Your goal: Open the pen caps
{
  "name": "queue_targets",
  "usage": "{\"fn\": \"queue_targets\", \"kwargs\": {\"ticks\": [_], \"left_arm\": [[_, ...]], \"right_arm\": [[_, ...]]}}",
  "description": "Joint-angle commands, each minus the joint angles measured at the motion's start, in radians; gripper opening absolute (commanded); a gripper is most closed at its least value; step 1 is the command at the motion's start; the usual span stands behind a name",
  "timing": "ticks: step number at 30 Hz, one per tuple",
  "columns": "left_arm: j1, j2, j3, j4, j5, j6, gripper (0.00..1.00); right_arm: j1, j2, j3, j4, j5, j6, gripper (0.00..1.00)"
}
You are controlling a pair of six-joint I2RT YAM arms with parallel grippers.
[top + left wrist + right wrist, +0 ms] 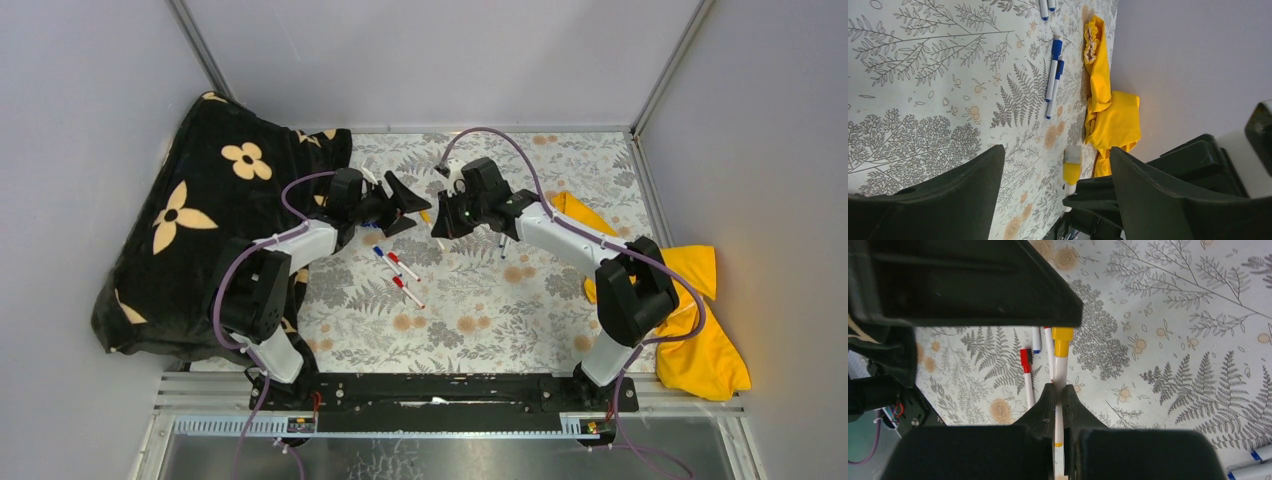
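- Yellow cap (pixel 1062 340) sat on its pen (pixel 1060 371), in the air above the middle of the far half of the table, between my two grippers.
- My right gripper (pixel 1058 392) was clamped tight on that pen's white barrel, with the capped end pointing away from it towards the left gripper.
- My left gripper (pixel 1055 150) stood wide, its fingers either side of the yellow cap (pixel 1071 169) with a gap showing on both sides.
- From the right wrist the cap's end ran up to the edge of a left finger; I could not tell whether they touched.
- Two red-capped pens (pixel 408 292) and a blue-capped pen (pixel 381 254) lay close together on the table just near of the grippers, all capped.
- More blue-capped pens (pixel 1053 75) lay side by side to the right, close to my right arm.
- All of them rested on a fern-printed cloth (pixel 480 310) covering the table.
- At the right edge a crumpled yellow cloth (pixel 700 330) lay partly under my right arm.
- At the left a black blanket (pixel 200 220) with cream flowers was heaped beside my left arm.
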Motion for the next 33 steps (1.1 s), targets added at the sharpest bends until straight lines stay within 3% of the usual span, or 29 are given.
{"fn": "queue_targets", "kwargs": {"ticks": [1,33], "left_arm": [[-0.016,0.008,0.031,0.051,0.037,0.025,0.81],[-0.022,-0.025,0.024,0.071,0.005,0.003,0.38]], "right_arm": [[0.009,-0.003,0.072,0.046,-0.056,0.026,0.00],[0.011,0.029,0.064,0.046,-0.063,0.026,0.00]]}}
